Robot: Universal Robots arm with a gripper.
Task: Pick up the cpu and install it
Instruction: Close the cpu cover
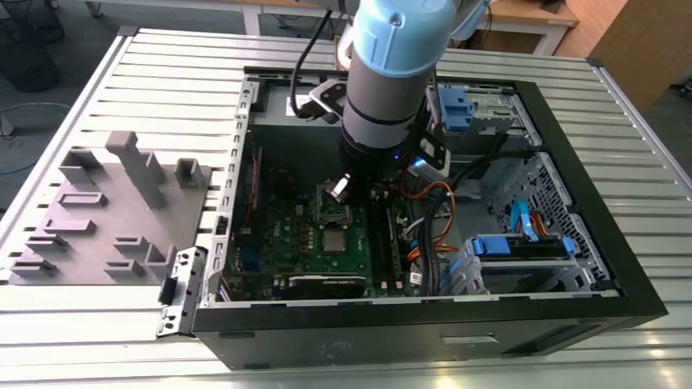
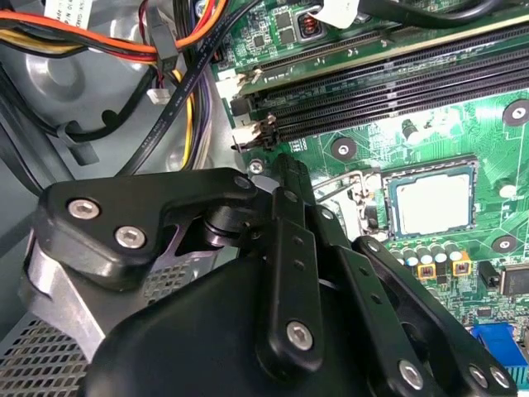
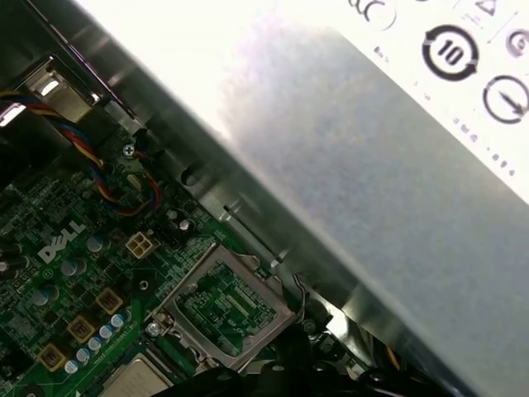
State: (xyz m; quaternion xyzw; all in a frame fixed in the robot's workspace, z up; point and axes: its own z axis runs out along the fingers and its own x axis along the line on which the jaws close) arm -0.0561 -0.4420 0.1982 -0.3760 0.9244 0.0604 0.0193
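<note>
While the arm (image 1: pixel 391 89) is reaching down into the open computer case (image 1: pixel 605 243) in the exterior view, its gripper (image 1: pixel 343 191) is hanging low over the green circuit board (image 1: pixel 284 231), just above the raised silver socket frame (image 1: pixel 333 215). The claw is shut and holding nothing; its black linkages are crowding the foreground of the second wrist view.

The cpu (image 2: pixel 433 203) is sitting flat in its socket on the board, dull silver top facing up; in the exterior view it is lying (image 1: pixel 337 242) just beside the open frame, on the side nearer the camera, and apart from the gripper. In the first wrist view the hinged frame (image 3: pixel 225 303) is standing open, with a corner of the cpu (image 3: pixel 136 382) showing near it.

Memory slots (image 2: pixel 388 83) are running alongside the socket, and orange and black cables (image 2: pixel 140 41) are looping near them. A grey block tray (image 1: pixel 103 211) is resting on the slatted table (image 1: pixel 162 65), at the exterior view's left of the case.
</note>
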